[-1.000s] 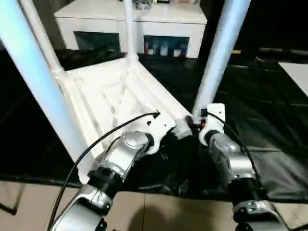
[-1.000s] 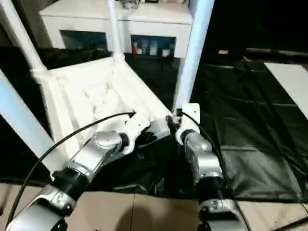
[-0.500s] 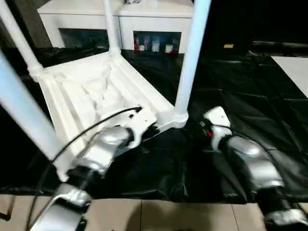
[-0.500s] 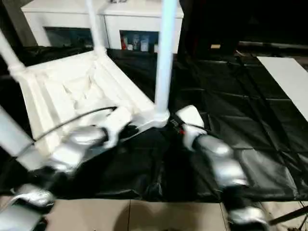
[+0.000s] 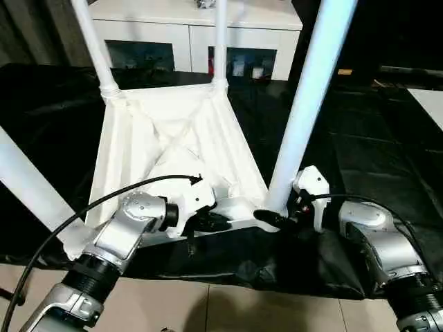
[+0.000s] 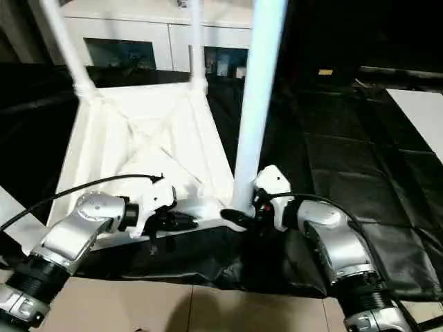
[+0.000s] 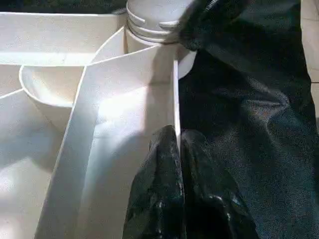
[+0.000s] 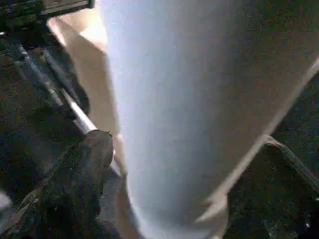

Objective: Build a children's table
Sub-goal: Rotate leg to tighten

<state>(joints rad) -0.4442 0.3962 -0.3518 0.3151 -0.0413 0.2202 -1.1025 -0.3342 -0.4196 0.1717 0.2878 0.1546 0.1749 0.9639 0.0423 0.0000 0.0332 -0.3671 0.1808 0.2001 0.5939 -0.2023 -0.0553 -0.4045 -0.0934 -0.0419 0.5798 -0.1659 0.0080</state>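
The children's table lies upside down on the black sheet, its ribbed tabletop [image 5: 173,145] facing up. White legs stand in its corners: the near right leg [image 5: 308,104], the near left leg [image 5: 28,187] and two far legs [image 5: 93,48] [image 5: 220,41]. My left gripper [image 5: 211,223] is shut on the tabletop's thin near rim [image 7: 175,99], its fingers [image 7: 159,169] pinching that wall close to the corner socket [image 7: 149,20]. My right gripper [image 5: 277,218] is open at the foot of the near right leg [image 8: 189,99], with one finger [image 8: 84,164] beside it.
A white cabinet with glass doors [image 5: 194,21] stands behind the table. The black sheet [image 5: 360,138] spreads to the right, with a flat white board [image 5: 429,104] at its far right edge. Tiled floor [image 5: 228,311] runs along the front.
The camera has shifted. My right gripper drew back from the near right leg and has returned to its foot with wider jaws. My left gripper has stayed on the rim.
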